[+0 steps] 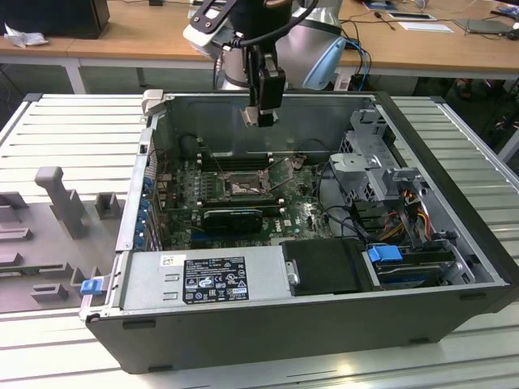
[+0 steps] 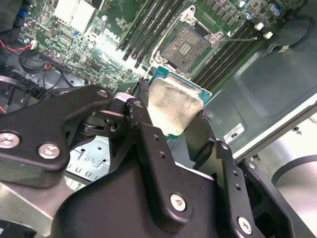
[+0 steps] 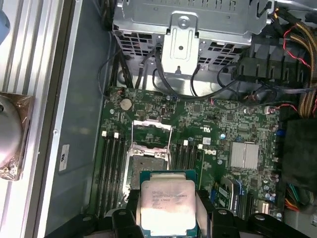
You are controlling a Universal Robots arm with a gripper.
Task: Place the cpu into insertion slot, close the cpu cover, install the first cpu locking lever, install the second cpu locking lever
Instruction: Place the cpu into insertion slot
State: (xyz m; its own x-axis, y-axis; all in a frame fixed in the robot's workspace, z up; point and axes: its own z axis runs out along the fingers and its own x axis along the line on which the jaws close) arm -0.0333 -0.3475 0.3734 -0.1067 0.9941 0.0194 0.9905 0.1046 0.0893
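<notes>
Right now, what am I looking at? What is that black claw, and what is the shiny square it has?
That is a robot arm working over an open computer case. One picture comes from a camera standing off the arm, so you see the whole case. The other two come from cameras riding near the arm's wrist. The claw is called a gripper, and it is shut on the cpu, a flat silvery square chip. Below it, on the green motherboard, sits the insertion slot, a square socket with a metal rim. No chip is in it yet; the cpu hangs in the air above the board.
</notes>
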